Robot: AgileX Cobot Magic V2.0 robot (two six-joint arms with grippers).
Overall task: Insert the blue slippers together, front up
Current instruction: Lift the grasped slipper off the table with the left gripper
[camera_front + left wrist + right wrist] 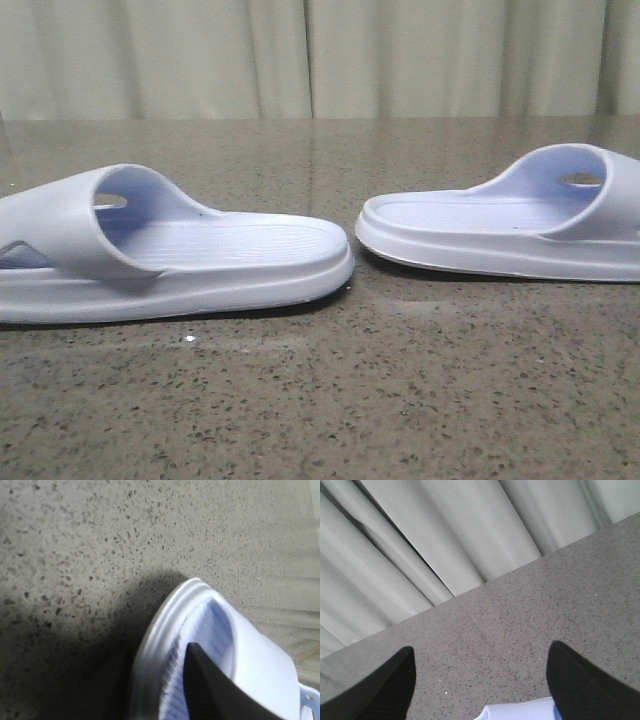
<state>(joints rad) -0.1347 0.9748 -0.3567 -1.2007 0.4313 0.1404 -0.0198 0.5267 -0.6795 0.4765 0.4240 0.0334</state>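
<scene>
Right fingers (480, 685) wide above a slipper (520, 711); left finger (210, 690) inside the other slipper (250, 665) — grip seemingly unclear.

left slipper (170, 255) near right slipper (510, 220), both on table (320, 400)
</scene>
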